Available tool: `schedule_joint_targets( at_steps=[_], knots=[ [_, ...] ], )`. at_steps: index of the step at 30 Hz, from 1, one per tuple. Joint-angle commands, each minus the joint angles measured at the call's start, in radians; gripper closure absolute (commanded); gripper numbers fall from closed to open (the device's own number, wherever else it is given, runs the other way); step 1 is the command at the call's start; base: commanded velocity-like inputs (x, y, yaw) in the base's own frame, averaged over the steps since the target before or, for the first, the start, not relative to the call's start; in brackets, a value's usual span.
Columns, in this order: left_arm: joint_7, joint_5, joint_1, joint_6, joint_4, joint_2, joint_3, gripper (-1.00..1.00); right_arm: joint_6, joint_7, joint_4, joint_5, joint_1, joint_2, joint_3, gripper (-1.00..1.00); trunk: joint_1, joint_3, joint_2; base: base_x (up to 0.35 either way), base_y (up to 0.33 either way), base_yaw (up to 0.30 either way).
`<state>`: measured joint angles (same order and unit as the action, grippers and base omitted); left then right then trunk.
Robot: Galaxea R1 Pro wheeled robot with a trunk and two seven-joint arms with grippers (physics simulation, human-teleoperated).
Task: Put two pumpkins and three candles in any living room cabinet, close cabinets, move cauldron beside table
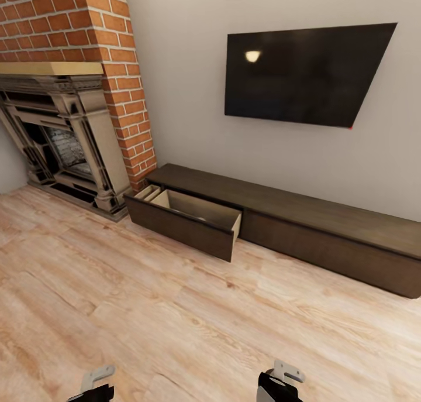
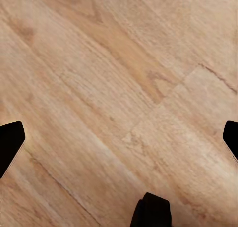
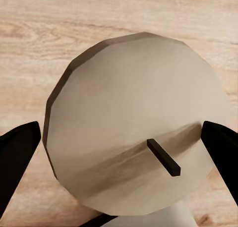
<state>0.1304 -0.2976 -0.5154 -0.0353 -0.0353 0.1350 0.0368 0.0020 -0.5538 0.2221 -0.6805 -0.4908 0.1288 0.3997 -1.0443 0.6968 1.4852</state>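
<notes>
My right gripper is shut on a candle, a squat beige wax cylinder with a flat round top and a short dark wick, held above the wooden floor. My left gripper is open, with bare floor between its fingers. The cabinet, a long low dark brown console, runs along the far wall under the television. Its left drawer is pulled out and shows a pale interior. Both arms sit at the head view's lower edge, well short of the cabinet. The pumpkins are out of view.
A brick chimney with a stone fireplace stands at the left, close to the open drawer's end. A black television hangs on the wall above the cabinet. Light wooden floor stretches between me and the cabinet.
</notes>
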Motion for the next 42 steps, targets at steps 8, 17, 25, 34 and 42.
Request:
schedule_joint_targets(
  at_steps=[8,17,25,34,42],
  knots=[
    [0.000,0.000,0.000,0.000,0.000,0.000,0.000,-1.00,-0.001,0.002,0.000,0.001,0.000,0.000,0.001,1.00,0.000,0.000,0.000,0.299,0.150,0.000],
    [0.000,0.000,0.000,-0.001,0.000,0.000,0.000,-1.00,-0.001,0.002,0.000,0.001,0.000,0.000,0.001,1.00,0.000,0.000,0.000,0.295,0.153,0.000],
    [0.000,0.000,0.000,-0.002,0.000,0.000,0.000,-1.00,-0.001,0.002,0.000,0.001,0.000,0.000,0.001,1.00,0.000,0.000,0.000,0.295,0.058,0.000],
    [-0.001,0.000,0.000,-0.001,0.000,0.000,0.000,-1.00,-0.001,0.002,0.000,0.001,0.000,0.002,0.007,1.00,0.000,0.004,0.000,0.114,0.002,0.032],
    [-0.001,0.000,0.000,0.000,0.000,0.000,0.000,-1.00,-0.001,0.002,0.000,0.001,0.000,0.003,0.008,1.00,0.000,0.015,0.000,0.004,0.000,0.120]
  ],
)
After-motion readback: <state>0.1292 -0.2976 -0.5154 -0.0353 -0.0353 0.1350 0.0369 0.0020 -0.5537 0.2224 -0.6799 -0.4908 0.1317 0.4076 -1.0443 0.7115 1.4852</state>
